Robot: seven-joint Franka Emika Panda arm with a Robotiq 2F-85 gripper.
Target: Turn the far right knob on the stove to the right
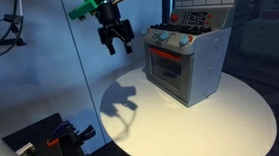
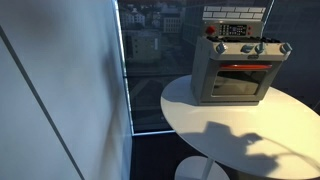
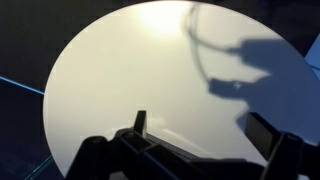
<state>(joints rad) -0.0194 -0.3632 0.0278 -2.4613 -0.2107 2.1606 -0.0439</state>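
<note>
We find the gripper [image 1: 114, 37] hanging in the air in an exterior view, its black fingers [image 1: 126, 31] spread well apart and pointing down, with nothing between them. The wrist view agrees: the gripper [image 3: 200, 128] shows two dark fingertips [image 3: 140, 120] far from each other, and only the bare white round table [image 3: 120, 70] lies below. Just above the claw sits a green fitting [image 1: 89, 7] on the wrist. The claw is over the near edge of the table [image 1: 233, 116] and stands well apart from the stove [image 1: 186, 59] - it touches nothing. Its shadow [image 1: 121, 101] falls on the tabletop beneath it, and the wrist camera catches that shadow [image 3: 245, 70] too. The stove [image 2: 240, 70] is a small silver-grey toy oven standing upright towards the back of the table [image 2: 200, 120], with a red handle above the door window [image 2: 242, 75], a brick-pattern back panel [image 2: 238, 14] and a row of pale-blue knobs along the top of its front. The far right knob [image 2: 282, 47] sits at the right end of that row; in an exterior view the far right knob [image 1: 187, 41] is by the front corner, away from the claw. Behind the stove we see a window onto a city [image 2: 150, 40] - dim and blue.
</note>
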